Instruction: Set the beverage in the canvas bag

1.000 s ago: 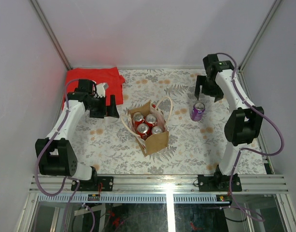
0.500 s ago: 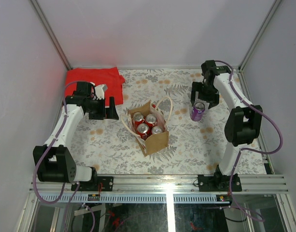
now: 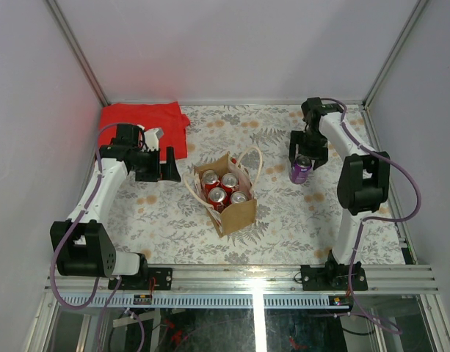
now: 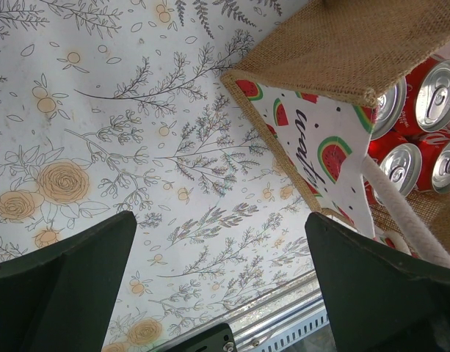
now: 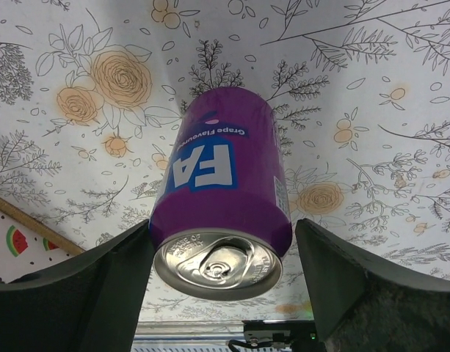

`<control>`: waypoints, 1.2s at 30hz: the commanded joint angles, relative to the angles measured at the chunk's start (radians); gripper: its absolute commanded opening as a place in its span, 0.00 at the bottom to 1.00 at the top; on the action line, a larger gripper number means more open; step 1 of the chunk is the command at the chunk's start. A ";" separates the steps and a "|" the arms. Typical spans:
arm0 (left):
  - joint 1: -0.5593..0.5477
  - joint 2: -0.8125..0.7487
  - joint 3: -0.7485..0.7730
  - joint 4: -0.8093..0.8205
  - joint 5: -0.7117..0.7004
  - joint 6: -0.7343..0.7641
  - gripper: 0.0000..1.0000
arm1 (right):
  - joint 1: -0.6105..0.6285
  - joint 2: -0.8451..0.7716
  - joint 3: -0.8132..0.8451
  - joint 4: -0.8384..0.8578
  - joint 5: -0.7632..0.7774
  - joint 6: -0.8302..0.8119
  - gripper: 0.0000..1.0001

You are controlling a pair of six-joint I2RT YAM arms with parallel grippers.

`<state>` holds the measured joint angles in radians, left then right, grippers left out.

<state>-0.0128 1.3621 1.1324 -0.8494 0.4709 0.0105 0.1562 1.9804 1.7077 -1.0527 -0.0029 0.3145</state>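
The canvas bag [image 3: 238,213], four red cans [image 3: 223,188] inside, stands just beyond one fingertip of the wide-open, empty left gripper [image 4: 221,220]. The right gripper [image 5: 221,242] brackets the upright purple can [image 5: 225,176] between its fingers, close against both sides; whether it grips cannot be told.

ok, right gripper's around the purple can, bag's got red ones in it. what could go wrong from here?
1. The right gripper straddles the purple can near its top rim; a grip that high may let the can tilt or slip on the lift.
2. Four red cans fill most of the canvas bag, so a fifth may not seat.
3. The rope handle arcs over the opening and could snag.
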 commanded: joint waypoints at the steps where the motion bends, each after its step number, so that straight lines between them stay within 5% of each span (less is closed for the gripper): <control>1: -0.004 0.003 0.021 0.023 0.016 -0.010 1.00 | 0.004 0.003 0.008 -0.009 -0.009 -0.013 0.81; 3: -0.004 0.003 0.022 0.023 0.016 -0.010 1.00 | 0.004 0.000 0.007 -0.011 -0.009 -0.013 0.70; 6: -0.004 0.008 0.023 0.023 0.017 -0.012 1.00 | 0.004 -0.007 0.004 -0.017 0.001 -0.010 0.23; 8: -0.005 0.009 0.024 0.024 0.016 -0.012 1.00 | 0.005 -0.016 0.005 -0.025 0.003 -0.009 0.01; 16: -0.006 0.010 0.027 0.024 0.018 -0.013 1.00 | 0.004 -0.048 0.093 -0.092 0.008 -0.010 0.00; 25: -0.004 0.003 0.022 0.024 0.025 -0.013 1.00 | 0.023 -0.025 0.461 -0.259 -0.006 -0.004 0.00; 31: -0.005 0.002 0.023 0.023 0.030 -0.015 1.00 | 0.122 -0.016 0.681 -0.298 0.016 0.010 0.00; 36: -0.004 -0.002 0.018 0.023 0.032 -0.014 1.00 | 0.267 -0.113 0.624 -0.149 0.065 0.018 0.00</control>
<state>-0.0124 1.3651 1.1328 -0.8494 0.4820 0.0097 0.3157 1.9774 2.3447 -1.2907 0.0463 0.3321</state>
